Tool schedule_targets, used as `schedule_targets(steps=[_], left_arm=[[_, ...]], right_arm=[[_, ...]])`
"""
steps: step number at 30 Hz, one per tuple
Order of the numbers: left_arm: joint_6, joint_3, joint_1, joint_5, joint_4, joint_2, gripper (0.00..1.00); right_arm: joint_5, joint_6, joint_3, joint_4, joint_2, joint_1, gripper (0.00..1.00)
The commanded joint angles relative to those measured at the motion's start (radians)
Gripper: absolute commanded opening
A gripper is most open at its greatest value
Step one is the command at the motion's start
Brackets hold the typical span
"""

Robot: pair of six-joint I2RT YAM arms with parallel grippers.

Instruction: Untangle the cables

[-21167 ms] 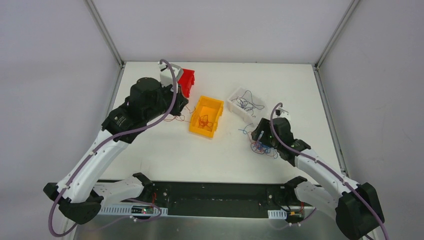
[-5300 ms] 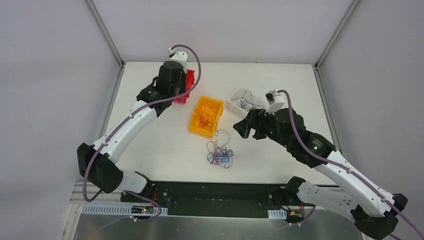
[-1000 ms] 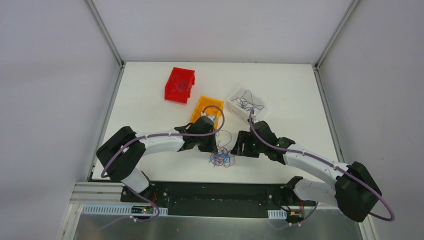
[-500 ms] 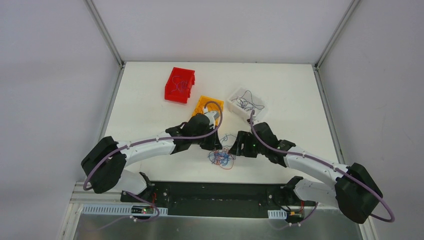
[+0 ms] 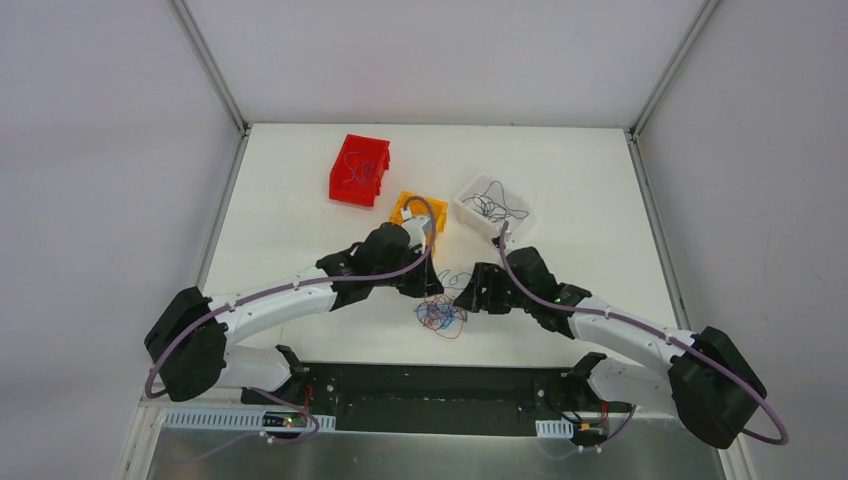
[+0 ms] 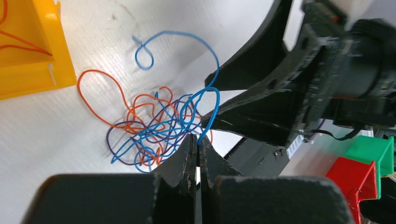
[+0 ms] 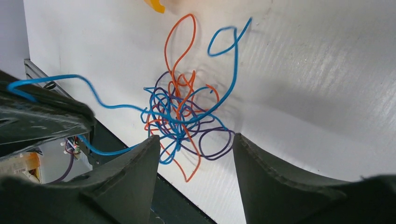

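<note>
seen from above: a white matte table carries three small plastic bins toward the back; a red bin, a yellow bin partly hidden under the left arm, and a white bin; the red and white ones show a few loose thin strands inside, so some sorting looks done; the cables left to work on form a small knot of blue, orange and dark purple wire, lying on the table near the front edge between the two arms; the left gripper and the right gripper lean in from either side. left wrist view: the black fingers are pressed tight together, pinching one blue strand that arcs up out of the knot; the wires are hair-thin, smooth and springy, curling in open loops; an orange wire lies in the yellow bin's corner; the table shows fine ribbing. right wrist view: the jaws stand spread with nothing gripped, framing the knot; most of the knot seems not yet separated.
</note>
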Motion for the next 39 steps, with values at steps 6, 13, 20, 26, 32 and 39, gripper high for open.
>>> schedule_targets(steps=[6,13,20,26,32,39], left_arm=[[0.124,0.242,-0.006,0.024,-0.169,-0.101,0.00],[0.185,0.430,-0.005,0.107,-0.279,-0.054,0.00],[0.174,0.503,-0.004,0.152,-0.282,-0.023,0.00],[0.168,0.538,-0.006,0.169,-0.286,-0.015,0.00],[0.182,0.578,-0.005,0.134,-0.317,-0.023,0.00],[0.277,0.719,0.000,-0.044,-0.433,-0.064,0.00]], right_arm=[[0.061,-0.025,-0.067,0.099,-0.156,0.000,0.71],[-0.045,-0.127,-0.084,0.140,-0.325,-0.001,0.83],[0.001,-0.177,-0.088,0.195,-0.381,-0.001,0.84],[0.061,-0.239,-0.075,0.315,-0.291,0.006,0.82],[0.133,-0.217,-0.054,0.358,-0.138,0.078,0.61],[0.423,0.067,-0.082,0.187,-0.032,0.097,0.50]])
